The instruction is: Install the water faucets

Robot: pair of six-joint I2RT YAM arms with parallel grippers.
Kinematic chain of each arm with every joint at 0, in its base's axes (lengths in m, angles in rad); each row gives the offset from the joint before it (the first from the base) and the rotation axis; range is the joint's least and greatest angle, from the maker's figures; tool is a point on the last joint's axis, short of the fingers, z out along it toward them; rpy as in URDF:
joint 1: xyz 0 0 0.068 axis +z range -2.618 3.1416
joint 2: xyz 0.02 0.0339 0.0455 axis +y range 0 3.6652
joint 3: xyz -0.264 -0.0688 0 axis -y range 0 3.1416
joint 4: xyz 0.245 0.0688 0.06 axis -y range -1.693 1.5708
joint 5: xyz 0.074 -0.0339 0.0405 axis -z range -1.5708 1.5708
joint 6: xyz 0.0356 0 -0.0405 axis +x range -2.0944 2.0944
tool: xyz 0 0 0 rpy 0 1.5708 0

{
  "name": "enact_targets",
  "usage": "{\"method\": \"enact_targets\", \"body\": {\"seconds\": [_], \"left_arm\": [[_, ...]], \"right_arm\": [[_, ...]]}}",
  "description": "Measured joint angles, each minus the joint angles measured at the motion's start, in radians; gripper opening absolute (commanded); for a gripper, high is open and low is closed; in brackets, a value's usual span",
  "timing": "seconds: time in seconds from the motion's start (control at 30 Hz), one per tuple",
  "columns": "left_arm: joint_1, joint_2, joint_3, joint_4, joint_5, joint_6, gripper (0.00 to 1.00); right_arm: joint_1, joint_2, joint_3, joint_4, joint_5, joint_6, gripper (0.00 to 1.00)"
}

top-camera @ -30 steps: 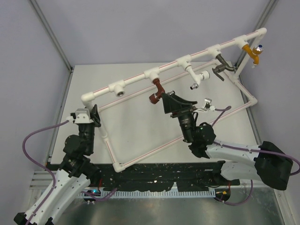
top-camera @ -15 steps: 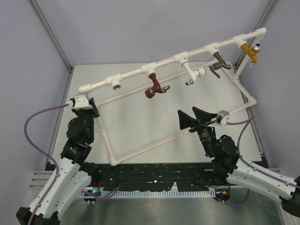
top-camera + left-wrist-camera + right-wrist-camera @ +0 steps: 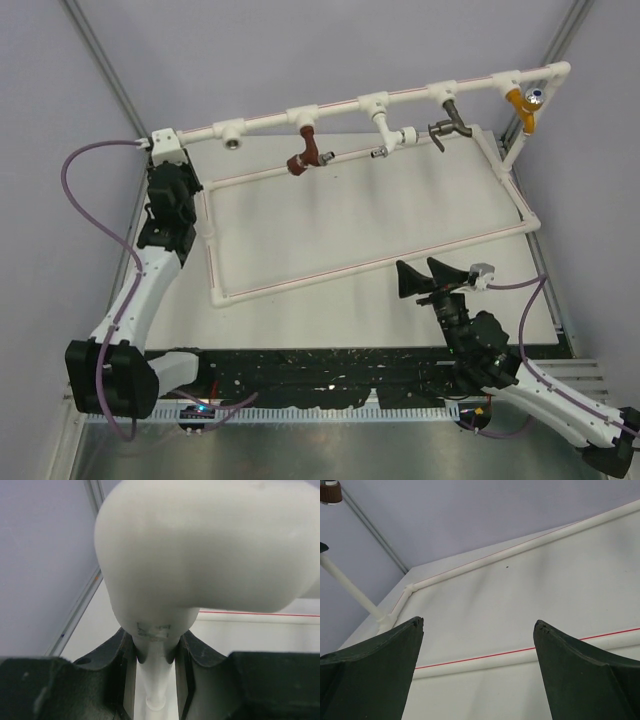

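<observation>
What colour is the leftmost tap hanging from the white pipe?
The tap is reddish-brown, like copper; the top external view shows it best.

Clearance | table (image 3: 360, 215) inside frame (image 3: 330, 272): open passage | rail (image 3: 262, 120): hanging taps obstruct, copper tap (image 3: 304, 156) included | left corner post: clamped by left gripper (image 3: 155, 677) | right gripper (image 3: 425, 277): agape, outside frame

You've got the white pipe frame (image 3: 360, 265) sitting on the pale table (image 3: 350, 215), top rail along the far side. On that rail: an open tee fitting (image 3: 232, 135) at left, a white valve (image 3: 385, 140) mid-rail, the dark lever tap (image 3: 448, 118), and the orange tap (image 3: 522, 102) with its blue knob (image 3: 537, 92) far right.
</observation>
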Motion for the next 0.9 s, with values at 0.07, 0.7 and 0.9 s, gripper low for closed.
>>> {"method": "enact_targets", "body": {"seconds": [0.07, 0.7, 0.9], "left_arm": [[0.028, 0.066, 0.065, -0.024, 0.031, -0.014, 0.39], [0.058, -0.306, 0.027, -0.324, 0.251, -0.156, 1.00], [0.058, -0.542, -0.180, -0.428, 0.272, -0.267, 1.00]], "right_arm": [[0.000, -0.077, -0.036, 0.000, 0.002, 0.003, 0.95], [-0.002, -0.108, -0.042, -0.077, 0.111, -0.083, 0.95], [-0.002, -0.108, 0.027, -0.188, 0.113, -0.130, 0.95]]}}
